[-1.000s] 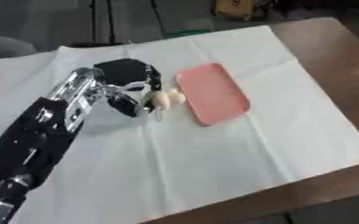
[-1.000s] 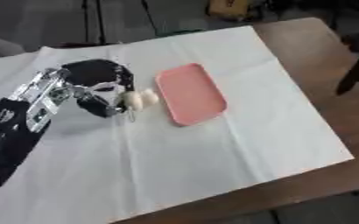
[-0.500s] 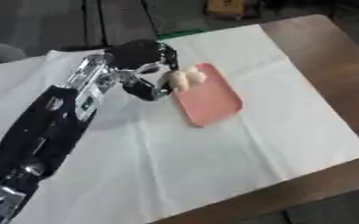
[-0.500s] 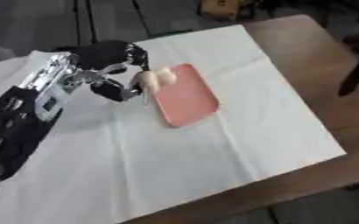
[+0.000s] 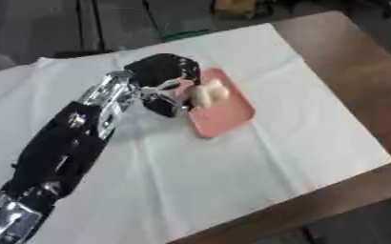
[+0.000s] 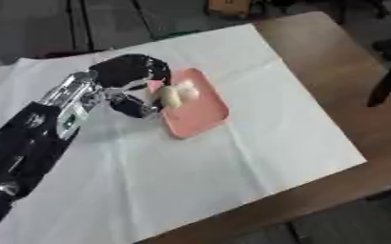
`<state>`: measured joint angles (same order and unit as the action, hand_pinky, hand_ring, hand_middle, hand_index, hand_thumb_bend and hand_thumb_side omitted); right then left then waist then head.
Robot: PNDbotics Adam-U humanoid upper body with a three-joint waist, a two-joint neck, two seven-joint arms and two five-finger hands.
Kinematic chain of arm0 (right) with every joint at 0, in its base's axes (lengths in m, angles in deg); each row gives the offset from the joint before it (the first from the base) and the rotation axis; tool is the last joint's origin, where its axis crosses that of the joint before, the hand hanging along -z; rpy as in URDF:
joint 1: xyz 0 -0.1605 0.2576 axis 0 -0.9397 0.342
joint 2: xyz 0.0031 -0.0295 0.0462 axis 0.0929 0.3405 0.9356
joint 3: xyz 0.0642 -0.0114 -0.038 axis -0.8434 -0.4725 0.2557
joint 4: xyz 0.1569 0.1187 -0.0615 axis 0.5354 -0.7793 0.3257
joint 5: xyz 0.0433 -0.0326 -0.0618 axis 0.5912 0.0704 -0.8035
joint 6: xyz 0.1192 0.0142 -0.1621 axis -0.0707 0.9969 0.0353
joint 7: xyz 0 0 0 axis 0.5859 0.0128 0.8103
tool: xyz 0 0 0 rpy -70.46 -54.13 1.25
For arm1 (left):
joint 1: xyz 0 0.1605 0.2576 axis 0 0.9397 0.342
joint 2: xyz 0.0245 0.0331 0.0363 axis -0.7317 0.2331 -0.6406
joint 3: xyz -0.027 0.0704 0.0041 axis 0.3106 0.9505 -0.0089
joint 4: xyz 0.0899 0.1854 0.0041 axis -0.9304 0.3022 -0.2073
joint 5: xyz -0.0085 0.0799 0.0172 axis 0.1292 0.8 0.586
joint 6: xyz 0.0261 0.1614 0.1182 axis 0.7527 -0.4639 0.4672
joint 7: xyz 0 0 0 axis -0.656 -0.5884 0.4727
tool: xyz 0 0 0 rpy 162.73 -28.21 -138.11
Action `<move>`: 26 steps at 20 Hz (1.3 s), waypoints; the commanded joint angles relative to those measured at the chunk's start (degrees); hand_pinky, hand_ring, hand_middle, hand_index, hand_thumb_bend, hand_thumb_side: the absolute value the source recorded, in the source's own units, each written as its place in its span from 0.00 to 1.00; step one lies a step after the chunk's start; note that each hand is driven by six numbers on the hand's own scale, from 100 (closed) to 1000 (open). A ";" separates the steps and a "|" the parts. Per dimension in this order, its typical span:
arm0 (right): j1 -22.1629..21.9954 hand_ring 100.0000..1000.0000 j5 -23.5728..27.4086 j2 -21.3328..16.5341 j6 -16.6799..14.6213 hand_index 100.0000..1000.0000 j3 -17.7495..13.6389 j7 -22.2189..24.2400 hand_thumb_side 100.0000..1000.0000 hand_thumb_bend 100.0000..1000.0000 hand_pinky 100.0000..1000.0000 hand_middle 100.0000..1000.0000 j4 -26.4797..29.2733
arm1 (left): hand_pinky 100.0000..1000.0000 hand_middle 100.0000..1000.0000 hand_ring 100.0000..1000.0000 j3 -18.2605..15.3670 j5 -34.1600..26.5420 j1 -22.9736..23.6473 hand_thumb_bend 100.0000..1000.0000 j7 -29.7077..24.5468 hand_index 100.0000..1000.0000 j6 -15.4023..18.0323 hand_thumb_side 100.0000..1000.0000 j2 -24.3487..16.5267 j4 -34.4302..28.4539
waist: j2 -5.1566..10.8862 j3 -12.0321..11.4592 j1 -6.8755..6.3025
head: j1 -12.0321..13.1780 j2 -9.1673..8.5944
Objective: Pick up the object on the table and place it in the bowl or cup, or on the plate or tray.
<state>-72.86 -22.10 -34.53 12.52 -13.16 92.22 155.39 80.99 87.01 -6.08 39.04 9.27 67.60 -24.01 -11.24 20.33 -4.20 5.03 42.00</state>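
The pale object [image 5: 207, 92] is being held in the curled fingers of the left hand [image 5: 167, 85] over the pink tray [image 5: 221, 109] on the cloth-covered bench [image 5: 332, 66]. Pickup is judged complete; release onto the tray is remaining.

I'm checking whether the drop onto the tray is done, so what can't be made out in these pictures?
- Whether the pale object rests on the pink tray or hangs above it: blurred in both eye views.
- Whether the left hand grips the object: the spot where its fingers meet it is blurred.
- The right hand: only a dark shape at the right eye view's right edge.
- The tray's far-left rim: partly hidden behind the hand.
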 commanded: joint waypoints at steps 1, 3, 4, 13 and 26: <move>0.69 0.32 0.20 -0.75 -0.05 0.65 -0.16 0.11 0.68 0.00 0.31 0.72 0.87 | 0.80 0.79 0.78 -0.22 3.21 -0.59 0.30 2.01 0.83 0.59 0.23 0.19 0.38 | 0.58 0.10 0.16 | 0.23 -0.61; 0.73 0.32 0.15 -0.73 -0.02 0.65 -0.16 0.13 0.68 0.00 0.31 0.72 0.87 | 0.81 0.84 0.80 -0.30 5.16 -0.43 0.42 3.21 0.88 0.91 0.34 0.49 0.65 | 0.54 0.10 0.07 | 0.18 -0.56; 0.75 0.32 0.12 -0.70 0.01 0.65 -0.15 0.16 0.68 0.00 0.31 0.72 0.86 | 0.82 0.85 0.81 -0.43 6.12 -0.41 0.44 3.92 0.89 1.01 0.42 0.65 0.58 | 0.51 0.10 0.00 | 0.15 -0.59; 0.44 0.32 -0.02 -0.55 -0.01 0.65 -0.46 -0.07 0.68 0.00 0.31 0.72 0.81 | 0.80 0.82 0.76 -4.81 6.09 0.96 0.31 11.94 0.86 -2.11 0.55 1.41 -2.57 | 0.52 -0.72 0.34 | -0.43 -0.55; -0.18 0.32 -0.74 -1.17 0.05 0.65 -1.85 -1.40 0.68 0.00 0.31 0.72 0.64 | 0.70 0.70 0.64 -20.69 -56.21 30.70 0.00 8.09 0.79 -14.85 0.87 -8.73 -41.44 | 0.39 -6.22 0.18 | -2.62 0.86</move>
<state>-73.34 -22.48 -34.51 12.55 -14.33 91.11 155.39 62.89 34.44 24.66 47.30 -4.50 60.89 -61.25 -11.47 14.04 -4.20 2.79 42.37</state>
